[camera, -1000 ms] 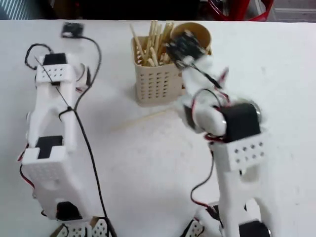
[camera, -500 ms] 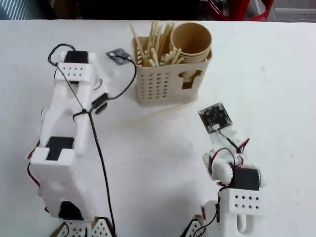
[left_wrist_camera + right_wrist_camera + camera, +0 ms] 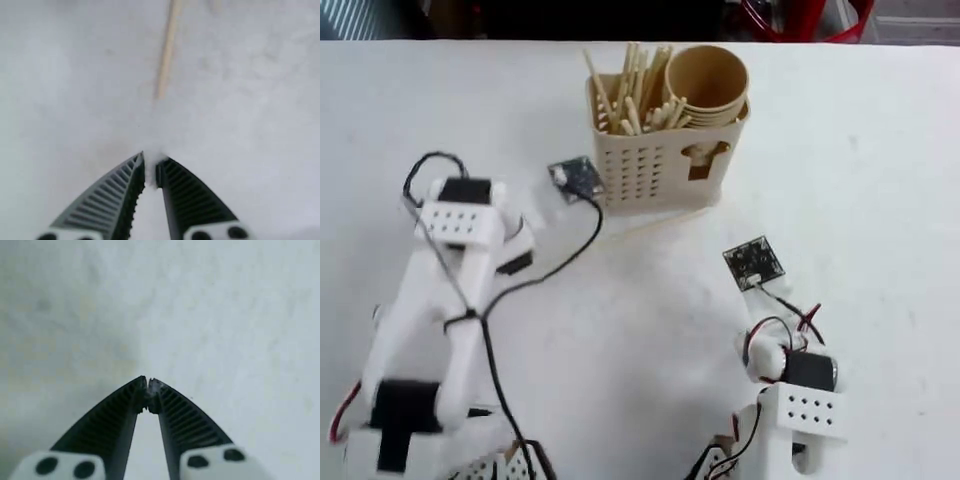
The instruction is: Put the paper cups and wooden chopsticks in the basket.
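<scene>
A cream plastic basket (image 3: 655, 170) stands at the back middle of the table. It holds several wooden chopsticks (image 3: 625, 85) upright and a stack of paper cups (image 3: 707, 85). One loose chopstick (image 3: 660, 220) lies on the table just in front of the basket. My left gripper (image 3: 150, 162) hovers close over the table with this chopstick (image 3: 165, 55) a little ahead of its tips. Its jaws are nearly together and hold nothing. My right gripper (image 3: 148, 384) is shut and empty over bare table at the front right.
The left arm (image 3: 445, 290) stretches from the front left toward the basket, and its cable (image 3: 545, 270) loops over the table. The right arm (image 3: 795, 400) sits folded at the front right. The table's right side is free.
The right arm has pulled back from above the basket to the front right. The left arm has swung from the back left toward the loose chopstick.
</scene>
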Action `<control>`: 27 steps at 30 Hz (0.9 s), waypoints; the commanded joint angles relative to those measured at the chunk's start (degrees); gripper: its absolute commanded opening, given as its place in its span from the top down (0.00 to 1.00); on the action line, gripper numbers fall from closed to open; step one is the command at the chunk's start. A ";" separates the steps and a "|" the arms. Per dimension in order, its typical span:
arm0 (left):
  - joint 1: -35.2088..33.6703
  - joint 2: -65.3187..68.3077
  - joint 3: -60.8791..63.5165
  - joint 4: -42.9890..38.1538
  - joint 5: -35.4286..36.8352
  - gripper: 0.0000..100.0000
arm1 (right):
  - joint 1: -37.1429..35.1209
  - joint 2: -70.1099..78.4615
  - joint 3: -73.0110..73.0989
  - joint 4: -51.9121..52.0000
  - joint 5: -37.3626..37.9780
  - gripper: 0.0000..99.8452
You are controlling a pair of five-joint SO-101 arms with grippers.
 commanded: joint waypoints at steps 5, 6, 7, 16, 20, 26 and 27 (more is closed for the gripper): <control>4.70 -14.90 14.86 -3.52 -21.27 0.94 | 0.48 -0.66 1.49 -2.42 0.44 0.98; 6.20 -15.43 16.35 -3.52 -23.74 0.94 | 0.48 -0.66 2.02 -3.30 0.44 0.98; 7.43 -15.78 17.32 -3.78 -25.23 0.94 | 0.48 -0.66 2.55 -4.00 0.44 0.98; 13.14 -13.32 14.95 -12.75 -22.59 0.88 | 0.48 -0.66 3.16 -4.62 0.44 0.98; 13.14 -4.09 10.29 -14.68 -22.24 0.85 | 0.48 -0.57 3.25 -4.70 0.44 0.98; 12.70 13.67 -0.18 -14.68 -22.42 0.85 | 0.48 -0.66 4.04 -5.23 0.44 0.98; 12.62 16.13 -1.58 -14.68 -22.42 0.85 | 0.48 -0.66 4.40 -6.02 0.44 0.98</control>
